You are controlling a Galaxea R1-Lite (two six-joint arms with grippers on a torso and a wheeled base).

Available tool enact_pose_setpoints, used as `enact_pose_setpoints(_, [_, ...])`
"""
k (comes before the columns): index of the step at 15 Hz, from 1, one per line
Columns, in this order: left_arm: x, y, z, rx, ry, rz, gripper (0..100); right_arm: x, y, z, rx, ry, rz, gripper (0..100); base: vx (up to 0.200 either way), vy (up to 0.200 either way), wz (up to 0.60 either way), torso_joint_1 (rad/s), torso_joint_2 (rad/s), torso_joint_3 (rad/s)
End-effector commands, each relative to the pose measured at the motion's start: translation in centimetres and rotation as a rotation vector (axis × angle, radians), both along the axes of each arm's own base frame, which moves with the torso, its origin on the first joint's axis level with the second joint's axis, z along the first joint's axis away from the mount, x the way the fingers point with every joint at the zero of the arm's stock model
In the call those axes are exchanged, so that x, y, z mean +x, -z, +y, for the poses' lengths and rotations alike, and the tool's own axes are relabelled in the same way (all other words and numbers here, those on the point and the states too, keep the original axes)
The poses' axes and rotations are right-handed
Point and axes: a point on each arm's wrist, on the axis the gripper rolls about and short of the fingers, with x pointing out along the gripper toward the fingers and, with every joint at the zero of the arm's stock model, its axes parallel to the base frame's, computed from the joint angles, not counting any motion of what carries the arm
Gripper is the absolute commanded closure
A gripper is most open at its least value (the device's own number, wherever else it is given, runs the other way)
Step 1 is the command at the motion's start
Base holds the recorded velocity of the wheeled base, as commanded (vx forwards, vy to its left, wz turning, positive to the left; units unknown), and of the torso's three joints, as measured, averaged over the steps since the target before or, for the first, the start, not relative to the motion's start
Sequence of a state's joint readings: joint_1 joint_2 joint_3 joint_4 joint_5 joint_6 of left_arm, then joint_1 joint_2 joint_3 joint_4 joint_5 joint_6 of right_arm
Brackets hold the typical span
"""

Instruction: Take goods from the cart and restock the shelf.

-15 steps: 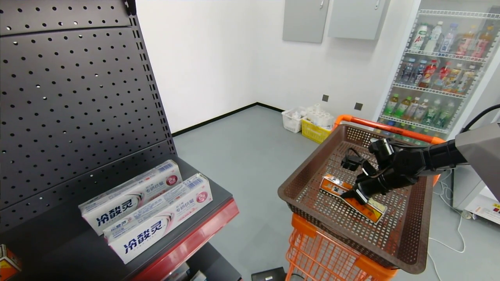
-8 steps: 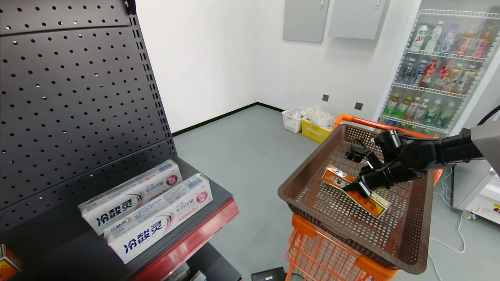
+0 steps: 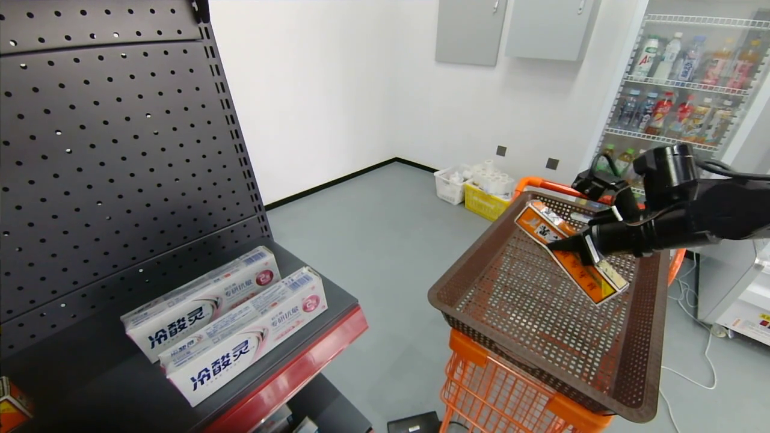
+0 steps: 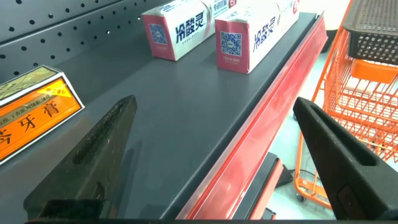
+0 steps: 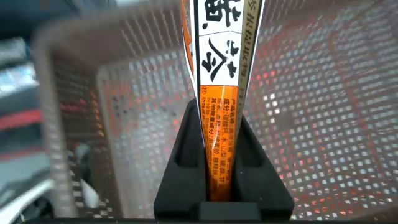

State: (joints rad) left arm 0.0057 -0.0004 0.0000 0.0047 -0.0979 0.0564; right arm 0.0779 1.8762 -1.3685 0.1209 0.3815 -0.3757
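Observation:
My right gripper (image 3: 579, 245) is shut on a long orange toothpaste box (image 3: 568, 252), held tilted in the air above the brown basket (image 3: 481, 264) on top of the orange cart (image 3: 499, 391). In the right wrist view the orange box (image 5: 217, 93) is clamped between the black fingers (image 5: 180, 149), with the basket mesh (image 5: 311, 124) below. Two white toothpaste boxes (image 3: 228, 322) lie on the dark shelf (image 3: 108, 385). My left gripper (image 4: 211, 168) is open over the shelf (image 4: 186, 130), near an orange box (image 4: 34, 109) and the white boxes (image 4: 252, 31).
A black pegboard (image 3: 114, 150) backs the shelf, which has a red front edge (image 3: 295, 373). A drinks fridge (image 3: 674, 102) stands behind the cart. White and yellow bins (image 3: 475, 189) sit on the grey floor by the far wall.
My right gripper has lifted the orange box out of the basket bottom, up and toward the cart's far right rim. The basket now holds nothing else.

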Motion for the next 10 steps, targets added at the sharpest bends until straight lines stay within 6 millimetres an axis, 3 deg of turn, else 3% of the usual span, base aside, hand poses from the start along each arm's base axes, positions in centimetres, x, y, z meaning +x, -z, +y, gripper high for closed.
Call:
enact_pose_setpoints(1, [0.0,0.0,0.0,0.000,0.000,0.000,0,-5.9,-4.7,0.9,0.095,0.004,-0.123,100,0.000,0.000,0.00,0.000,0.00,0.000])
enact_pose_setpoints(3, [0.0,0.0,0.0,0.000,0.000,0.000,0,-9.4,-6.2,1.5,0.149,-0.020,-0.207,100,0.000,0.000,0.00,0.000,0.00,0.000])
enact_pose_setpoints(5, [0.0,0.0,0.0,0.000,0.000,0.000,0,-11.8,-6.4,1.5,0.170,-0.035,-0.277,100,0.000,0.000,0.00,0.000,0.00,0.000])
enact_pose_setpoints(8, [0.0,0.0,0.0,0.000,0.000,0.000,0,-13.8,-5.6,1.5,0.188,-0.055,-0.362,100,0.000,0.000,0.00,0.000,0.00,0.000])
enact_pose_setpoints(10, [0.0,0.0,0.0,0.000,0.000,0.000,0,-15.8,-6.3,1.6,0.202,-0.079,-0.408,100,0.000,0.000,0.00,0.000,0.00,0.000])
